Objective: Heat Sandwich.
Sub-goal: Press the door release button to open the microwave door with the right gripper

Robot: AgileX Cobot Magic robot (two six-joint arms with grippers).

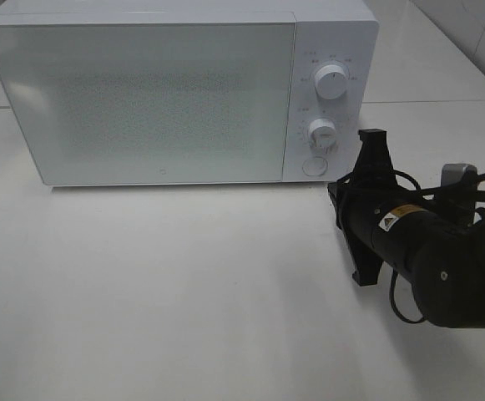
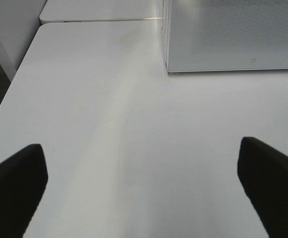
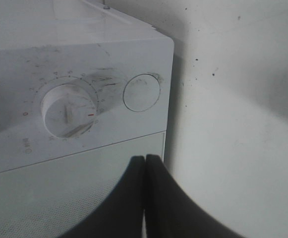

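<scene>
Over the white table (image 1: 184,292), right fingers (image 3: 158,198) sit pressed together, seemingly near the microwave button (image 3: 142,92); left fingers (image 2: 15,183) splayed.

mostly smooth white finishes
i see a smooth plastic-looking microwave (image 1: 325,33), its speckled frosted door (image 1: 142,100), a matt bench (image 1: 184,292), and the matt black right pincer (image 3: 144,158).

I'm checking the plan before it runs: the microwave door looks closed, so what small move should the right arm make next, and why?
Probably ease the right gripper forward and across onto the round button, likely the door release, and press it. The microwave has its door closed, and the gripper's jaws are shut and point at the front panel close to that button.
</scene>
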